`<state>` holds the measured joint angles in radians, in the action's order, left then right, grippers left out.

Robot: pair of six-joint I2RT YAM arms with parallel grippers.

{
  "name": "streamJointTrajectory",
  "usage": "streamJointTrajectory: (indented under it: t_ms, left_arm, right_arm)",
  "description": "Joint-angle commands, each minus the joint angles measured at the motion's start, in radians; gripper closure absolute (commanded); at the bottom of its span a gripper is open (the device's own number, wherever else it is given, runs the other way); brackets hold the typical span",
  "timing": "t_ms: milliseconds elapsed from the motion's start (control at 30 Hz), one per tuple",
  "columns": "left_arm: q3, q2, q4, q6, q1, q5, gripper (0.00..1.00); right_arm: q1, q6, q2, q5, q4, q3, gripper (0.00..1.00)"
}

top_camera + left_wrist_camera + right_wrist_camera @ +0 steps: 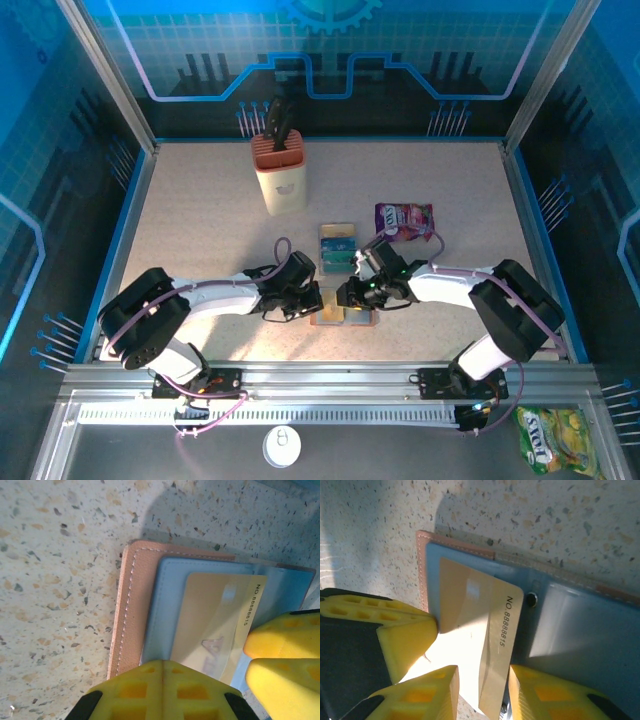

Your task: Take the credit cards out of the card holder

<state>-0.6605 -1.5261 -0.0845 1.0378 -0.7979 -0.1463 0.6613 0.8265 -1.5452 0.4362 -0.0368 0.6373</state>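
The card holder [343, 317] lies open near the table's front centre, with brown leather outside [131, 610] and blue pockets inside [580, 630]. A tan credit card [215, 615] numbered along one edge sticks partly out of a pocket. Its free end [470, 605] sits between the fingers of my right gripper [482, 674], which is still part open. My left gripper [162, 674] is shut, its tips resting on the holder's near edge. The right gripper's yellow fingers [282, 647] show beside it. In the top view both grippers [312, 300] [352, 296] meet over the holder. More teal and tan cards [337, 247] lie just beyond.
A purple snack packet [404, 219] lies right of the loose cards. A beige knife block [280, 176] stands at the back, left of centre. A green packet [560, 438] and a white can [281, 446] sit off the table in front.
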Motion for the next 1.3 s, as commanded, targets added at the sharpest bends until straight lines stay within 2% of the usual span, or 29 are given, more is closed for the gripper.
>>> streamJointTrajectory:
  t_ms: [0,133,400,967,1267]
  left_arm:
    - [0.004,-0.018,-0.051,-0.005,-0.004,0.003,1.0]
    - [0.011,-0.012,-0.048,-0.001,-0.005,0.005,1.0]
    - [0.016,-0.001,-0.053,0.0,-0.006,0.011,1.0]
    - [0.03,0.007,-0.05,0.004,-0.006,0.011,1.0]
    - [0.047,0.015,-0.05,0.01,-0.005,0.017,1.0]
  right_arm:
    - [-0.027,0.051,-0.014,0.087,0.104,-0.04,0.7]
    - [-0.031,0.082,-0.027,0.108,0.168,-0.065,0.71]
    - [-0.032,0.086,-0.044,0.102,0.182,-0.075,0.72]
    - [-0.037,0.129,-0.005,0.115,0.247,-0.104,0.91]
    - [-0.043,0.106,0.018,0.099,0.206,-0.119,0.92]
